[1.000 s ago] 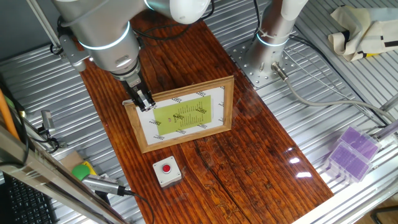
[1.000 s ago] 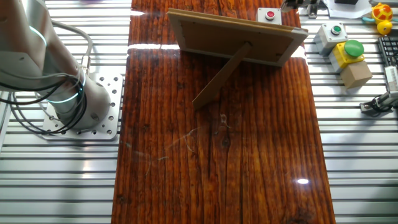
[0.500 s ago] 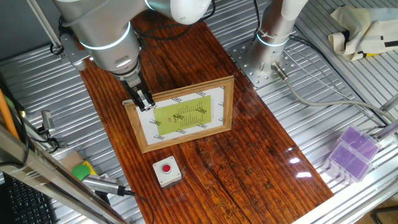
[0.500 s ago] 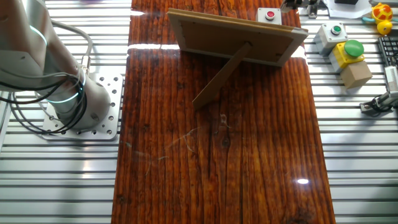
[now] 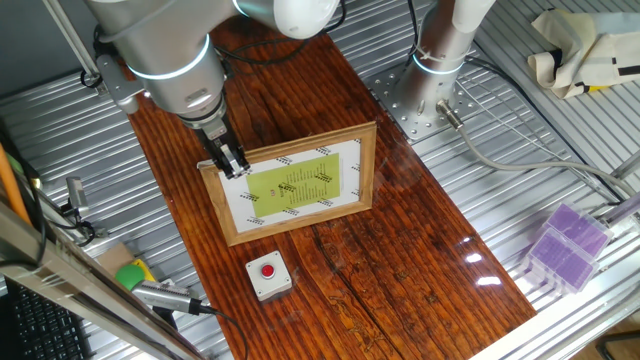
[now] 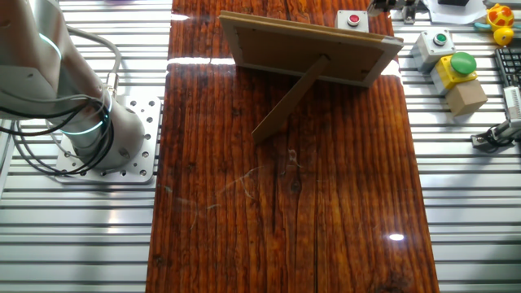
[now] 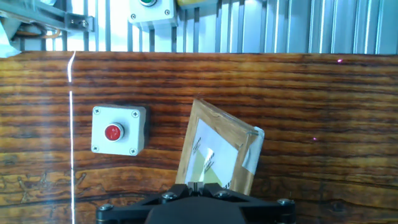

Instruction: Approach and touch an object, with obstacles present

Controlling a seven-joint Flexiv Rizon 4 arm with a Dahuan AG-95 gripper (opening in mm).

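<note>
The small light-grey box with a round red button (image 5: 268,272) sits on the wooden board near its front left; it also shows in the other fixed view (image 6: 352,19) and in the hand view (image 7: 118,130). The wooden picture frame (image 5: 295,183) with a white mat and yellow-green sheet stands propped between the box and the arm's base; its back and stand show in the other fixed view (image 6: 309,50). My gripper (image 5: 232,165) hovers at the frame's upper left corner, fingers together and empty. In the hand view the gripper (image 7: 196,185) is above the frame (image 7: 217,152), with the box to the left.
A green-and-yellow block (image 5: 133,272) and a cable plug lie left of the board. A grey box with a green button (image 6: 433,42), a green-topped yellow block (image 6: 460,67) and a wooden cube (image 6: 466,98) stand off the board. A purple box (image 5: 565,245) lies right. The arm's base (image 5: 430,70) stands behind.
</note>
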